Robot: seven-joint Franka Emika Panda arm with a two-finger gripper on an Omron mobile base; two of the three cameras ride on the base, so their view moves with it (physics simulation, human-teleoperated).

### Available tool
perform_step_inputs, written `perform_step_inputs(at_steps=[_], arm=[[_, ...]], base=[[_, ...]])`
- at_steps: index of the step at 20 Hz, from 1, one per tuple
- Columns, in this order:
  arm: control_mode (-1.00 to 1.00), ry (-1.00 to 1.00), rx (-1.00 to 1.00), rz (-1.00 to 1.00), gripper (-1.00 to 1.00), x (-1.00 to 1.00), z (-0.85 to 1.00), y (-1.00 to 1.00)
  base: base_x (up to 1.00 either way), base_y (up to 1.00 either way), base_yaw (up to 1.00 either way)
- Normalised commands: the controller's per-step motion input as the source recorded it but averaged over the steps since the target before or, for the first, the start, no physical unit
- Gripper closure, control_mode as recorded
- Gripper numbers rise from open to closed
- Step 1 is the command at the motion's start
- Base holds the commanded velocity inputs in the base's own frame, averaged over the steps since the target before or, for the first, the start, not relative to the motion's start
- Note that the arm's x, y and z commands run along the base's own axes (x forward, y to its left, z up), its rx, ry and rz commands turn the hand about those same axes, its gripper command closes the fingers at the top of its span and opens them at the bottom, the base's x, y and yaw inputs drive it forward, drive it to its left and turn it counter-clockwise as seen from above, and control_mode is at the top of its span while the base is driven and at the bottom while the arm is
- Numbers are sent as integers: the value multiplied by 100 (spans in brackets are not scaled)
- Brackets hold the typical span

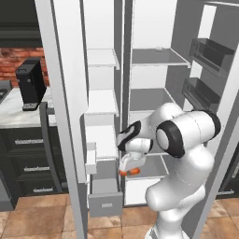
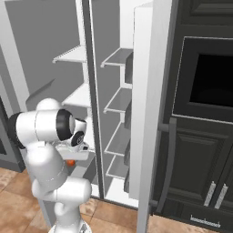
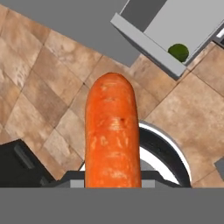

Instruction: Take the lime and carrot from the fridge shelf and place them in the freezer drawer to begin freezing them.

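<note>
My gripper [image 1: 129,169] is shut on the carrot [image 1: 134,172], a stubby orange root that stands up large in the hand view [image 3: 113,135] and shows as an orange spot under the hand [image 2: 70,162]. I hold it in front of the open fridge, above and to the right of the freezer drawer [image 1: 105,200], which is pulled out. The lime [image 3: 178,52] lies inside that drawer [image 3: 146,46], close behind its front wall. Wide pale grey fridge shelves [image 1: 156,59] fill the right compartment behind the arm.
Narrow white shelves [image 1: 101,101] stack above the drawer. Dark door bins [image 1: 210,53] hang on the open right door. A small white lump [image 1: 158,48] sits on the upper shelf. Black cabinets [image 1: 28,163] and a coffee machine [image 1: 30,84] stand left; an oven column [image 2: 205,113] stands right.
</note>
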Motion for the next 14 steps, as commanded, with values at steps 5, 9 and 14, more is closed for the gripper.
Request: perform_step_inputs(at_steps=[5,9,14], arm=[[-100,-3,0,2,100,11,-43,18],[-100,-7,0,3,100,16,-35,15],[-100,-4,0,3,100,25,-41,4]], base=[[0,0,0],[0,0,0],[0,0,0]])
